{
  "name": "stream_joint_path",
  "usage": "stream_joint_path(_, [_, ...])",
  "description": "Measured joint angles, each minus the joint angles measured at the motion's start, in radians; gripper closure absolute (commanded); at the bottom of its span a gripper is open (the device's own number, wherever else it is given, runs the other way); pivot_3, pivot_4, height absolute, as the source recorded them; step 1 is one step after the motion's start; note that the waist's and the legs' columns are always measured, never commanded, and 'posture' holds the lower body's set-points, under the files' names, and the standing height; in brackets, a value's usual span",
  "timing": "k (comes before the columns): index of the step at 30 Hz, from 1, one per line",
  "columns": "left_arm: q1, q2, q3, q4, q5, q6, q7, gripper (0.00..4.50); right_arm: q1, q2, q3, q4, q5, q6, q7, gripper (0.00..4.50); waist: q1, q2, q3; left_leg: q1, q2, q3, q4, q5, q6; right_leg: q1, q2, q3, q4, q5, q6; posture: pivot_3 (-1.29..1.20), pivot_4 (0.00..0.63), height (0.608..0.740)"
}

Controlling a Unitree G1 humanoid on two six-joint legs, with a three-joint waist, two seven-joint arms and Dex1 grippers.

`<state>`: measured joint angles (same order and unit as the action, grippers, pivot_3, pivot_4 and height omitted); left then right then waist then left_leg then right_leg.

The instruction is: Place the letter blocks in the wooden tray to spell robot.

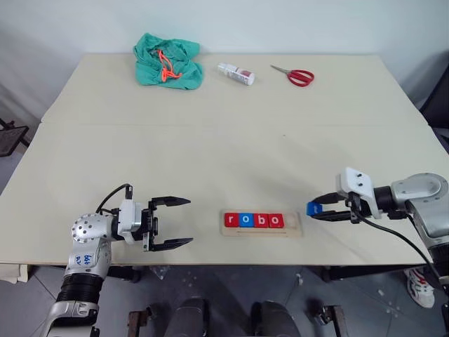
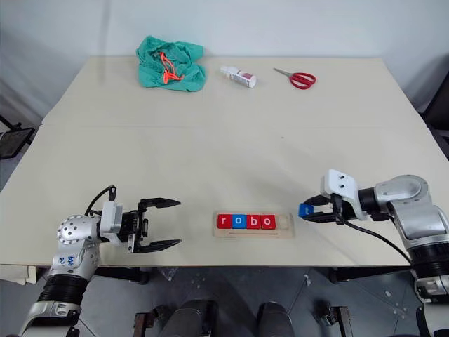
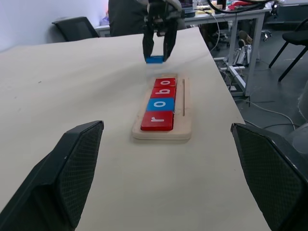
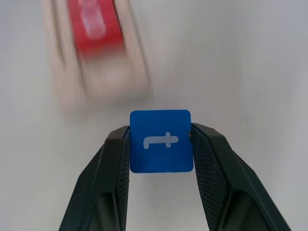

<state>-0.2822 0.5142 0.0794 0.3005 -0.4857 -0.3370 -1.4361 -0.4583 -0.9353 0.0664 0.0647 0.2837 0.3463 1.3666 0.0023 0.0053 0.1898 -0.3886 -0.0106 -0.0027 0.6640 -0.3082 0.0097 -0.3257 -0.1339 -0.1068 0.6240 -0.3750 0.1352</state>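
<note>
five letter blocks point(image 1: 254, 220), one wooden tray point(image 1: 293, 226), one scissors point(image 1: 295, 75), one bottle point(image 1: 236, 74)

Tray near the front edge, my pincers on either side of it

On the table point(image 1: 210, 140), the wooden tray point(image 1: 293, 226) lies near the front edge with four letter blocks point(image 1: 254, 220) in a row filling its left part; the right end is bare. My right pincer point(image 1: 317, 209) holds the t block point(image 4: 161, 141) just right of the tray, my left pincer point(image 1: 172, 223) stands left of it. Along the far edge lie a cloth bag point(image 1: 168, 62), a small bottle point(image 1: 236, 74) and scissors point(image 1: 295, 74), left to right.
</note>
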Motion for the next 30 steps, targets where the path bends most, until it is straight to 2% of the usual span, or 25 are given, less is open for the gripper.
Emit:
stream_joint_path(4, [-0.017,-0.001,0.000,0.015,0.000,-0.001,-0.005,0.00,0.018,0.003,0.000,-0.137,0.051,0.116,-0.030,3.04,0.007,0.000,0.000,0.000,-0.001,-0.001,0.000,0.000,0.000,0.000,0.000,0.000,0.000,0.000,0.000,0.00,0.150,0.740])
stream_joint_path(8, [-0.023,-0.004,0.000,0.029,0.000,-0.003,-0.006,0.00,0.049,0.003,0.013,-0.181,0.056,0.136,-0.032,3.04,0.019,0.000,0.000,0.000,-0.001,0.000,0.000,0.000,0.000,0.000,-0.001,0.000,0.000,0.000,0.000,0.00,0.150,0.740])
stream_joint_path(19, [-0.018,-0.011,0.000,0.024,0.000,-0.005,0.000,0.00,0.040,0.026,0.073,-0.128,0.015,0.081,-0.029,3.04,0.019,0.000,0.000,0.000,-0.001,0.000,0.001,0.000,0.000,0.000,0.000,0.000,0.000,0.000,0.000,0.00,0.150,0.740])
stream_joint_path(27, [-0.006,-0.010,0.000,0.011,0.000,-0.004,0.010,0.00,0.039,0.030,0.090,-0.100,-0.008,0.064,-0.024,0.25,0.019,0.000,0.000,0.000,-0.001,0.000,0.001,0.000,0.000,0.000,0.000,0.000,0.000,0.000,0.000,0.00,0.150,0.740])
stream_joint_path(28, [-0.004,-0.010,0.000,0.008,0.000,-0.004,0.011,0.00,0.039,0.030,0.090,-0.101,-0.008,0.064,-0.025,0.03,0.019,0.000,0.000,0.000,-0.001,0.000,0.001,0.000,0.000,0.000,0.000,0.000,0.000,0.000,0.000,0.00,0.150,0.740])
stream_joint_path(30, [-0.002,-0.010,0.000,0.006,0.000,-0.004,0.015,0.00,0.039,0.030,0.085,-0.105,-0.007,0.068,-0.029,0.03,0.020,0.000,0.000,0.000,-0.001,0.000,0.001,0.000,0.000,0.000,0.000,0.000,0.000,0.000,0.000,0.00,0.150,0.740])
